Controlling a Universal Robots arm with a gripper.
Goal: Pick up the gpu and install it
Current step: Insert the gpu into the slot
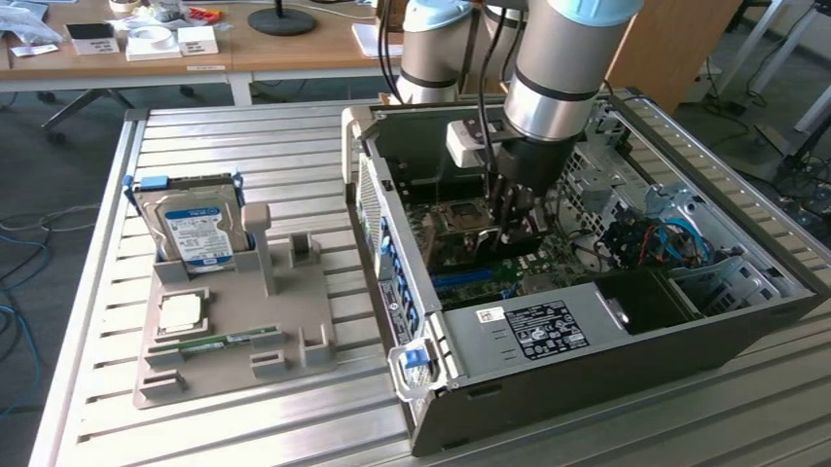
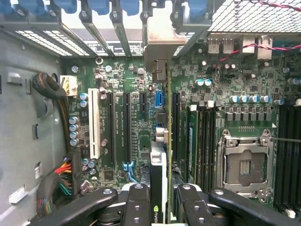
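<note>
I see the gripper [image 1: 515, 226] down inside the open computer case [image 1: 727, 321], its fingers [image 2: 136, 205] clamped on 1 card, the gpu [image 2: 160, 162]. It is held edge-on over the motherboard [image 2: 122, 94], with its bracket toward the case's rear slot openings.

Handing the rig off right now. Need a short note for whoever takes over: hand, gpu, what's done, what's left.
Grip: the hand is shut on the gpu, holding the card edge-on with a finger on either side.
Location: inside the open PC case, over the motherboard, with the card running along the expansion slots and its bracket end toward the rear slot covers.
Done: gpu picked up and brought into the case.
Left: the install. Cannot tell whether the card's edge has entered a slot.
Outside the case: hard drive and RAM stick on the grey holder.
</note>
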